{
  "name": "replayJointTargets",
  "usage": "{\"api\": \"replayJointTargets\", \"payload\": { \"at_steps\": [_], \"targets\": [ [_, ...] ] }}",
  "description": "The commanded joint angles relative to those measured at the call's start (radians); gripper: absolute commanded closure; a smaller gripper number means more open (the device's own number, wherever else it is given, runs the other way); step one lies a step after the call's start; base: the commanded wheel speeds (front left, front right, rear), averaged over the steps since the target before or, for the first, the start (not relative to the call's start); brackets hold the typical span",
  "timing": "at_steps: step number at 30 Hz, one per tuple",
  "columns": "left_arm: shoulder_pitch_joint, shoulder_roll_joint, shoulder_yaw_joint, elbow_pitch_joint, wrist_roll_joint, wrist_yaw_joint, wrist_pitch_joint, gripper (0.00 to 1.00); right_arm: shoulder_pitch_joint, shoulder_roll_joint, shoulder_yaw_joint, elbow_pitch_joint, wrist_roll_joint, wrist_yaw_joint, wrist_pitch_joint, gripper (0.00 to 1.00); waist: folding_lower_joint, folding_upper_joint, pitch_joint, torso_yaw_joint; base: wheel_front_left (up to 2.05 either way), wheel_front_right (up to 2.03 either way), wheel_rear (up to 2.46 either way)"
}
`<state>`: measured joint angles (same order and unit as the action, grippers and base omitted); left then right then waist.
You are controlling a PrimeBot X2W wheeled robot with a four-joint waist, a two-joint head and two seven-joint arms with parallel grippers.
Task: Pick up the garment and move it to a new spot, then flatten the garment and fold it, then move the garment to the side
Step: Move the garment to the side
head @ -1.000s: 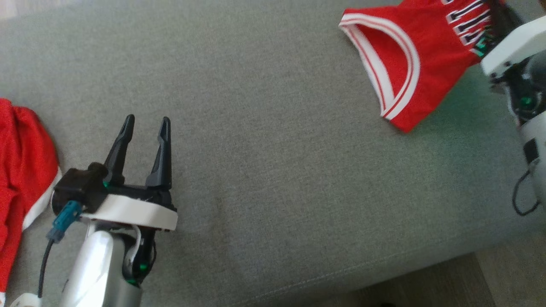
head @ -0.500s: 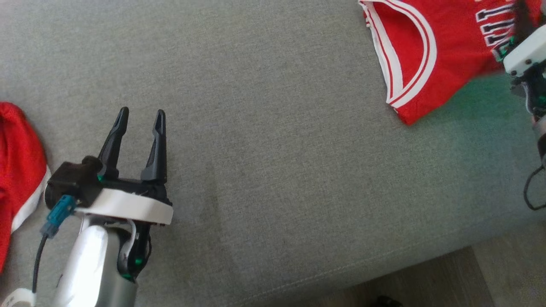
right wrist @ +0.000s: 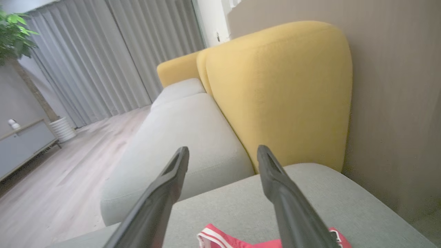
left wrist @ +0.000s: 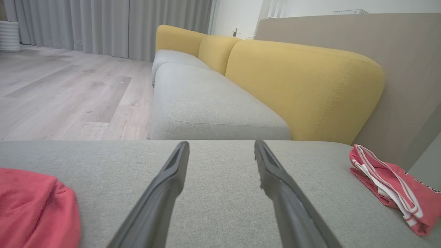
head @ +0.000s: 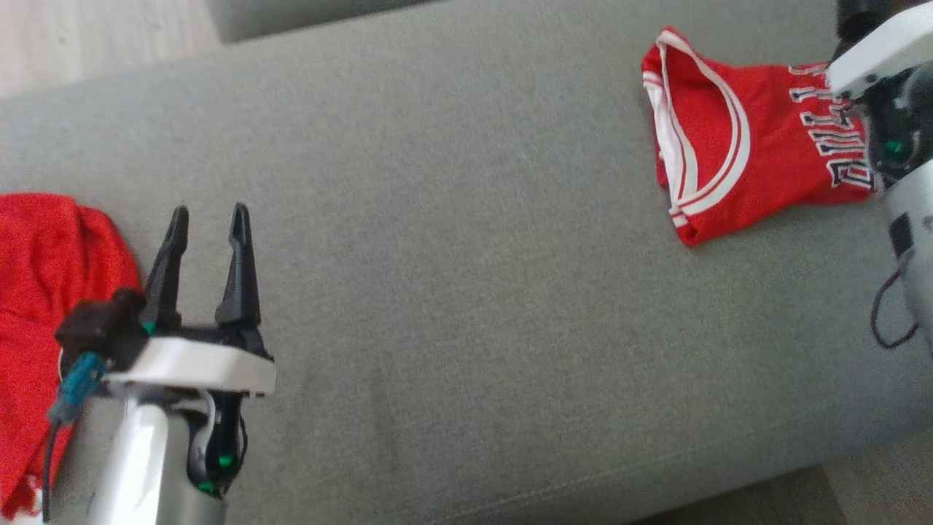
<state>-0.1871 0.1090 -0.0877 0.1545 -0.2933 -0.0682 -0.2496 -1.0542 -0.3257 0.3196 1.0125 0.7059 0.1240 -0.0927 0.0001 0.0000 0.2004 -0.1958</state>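
The head view shows most of the red shirt (head: 736, 168) lying at the far right of the grey couch (head: 466, 255), with white stripes and letters on it. The right wrist view shows a small bit of it under the right claw (right wrist: 223, 151), which is wide open and holds nothing. The left claw (head: 208, 211) is open too, beside another red cloth (head: 44, 292) on the left.

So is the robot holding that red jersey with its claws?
No, nothing is held. The left gripper and the right gripper both stand open and empty; the red jersey lies loose on the gray sofa cushion.
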Motion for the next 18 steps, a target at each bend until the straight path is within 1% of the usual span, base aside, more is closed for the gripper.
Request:
{"api": "replayJointTargets", "payload": {
  "at_steps": [1, 6, 10, 14, 18],
  "targets": [
    [-0.002, 0.006, 0.037, -0.032, -0.007, 0.007, -0.011, 0.0, 0.023, 0.003, 0.02, -0.048, 0.001, 0.007, -0.016, 0.0, -0.0001, 0.0, -0.055, 0.024, 0.0, 0.0, 0.0],
    [0.035, -0.011, 0.068, -0.041, -0.024, 0.015, -0.012, 0.0, 0.116, 0.013, 0.07, -0.205, 0.033, 0.007, -0.051, 0.0, -0.0001, 0.0, -0.138, 0.052, 0.0, 0.0, 0.0],
    [0.064, -0.018, 0.079, -0.046, -0.015, 0.017, -0.012, 0.0, 0.217, 0.016, 0.1, -0.31, 0.051, 0.007, -0.076, 0.0, -0.0001, 0.0, -0.194, 0.077, 0.0, 0.0, 0.0],
    [0.082, -0.027, 0.089, -0.055, -0.009, 0.023, -0.012, 0.0, 0.331, 0.012, 0.094, -0.379, 0.046, 0.007, -0.1, 0.0, -0.0001, 0.0, -0.223, 0.103, 0.0, 0.0, 0.0],
    [0.089, -0.031, 0.104, -0.06, 0.019, 0.032, -0.012, 0.0, 0.442, 0.014, 0.058, -0.418, 0.023, 0.007, -0.12, 0.0, -0.0001, 0.0, -0.244, 0.122, 0.0, 0.0, 0.0]
  ]
}}
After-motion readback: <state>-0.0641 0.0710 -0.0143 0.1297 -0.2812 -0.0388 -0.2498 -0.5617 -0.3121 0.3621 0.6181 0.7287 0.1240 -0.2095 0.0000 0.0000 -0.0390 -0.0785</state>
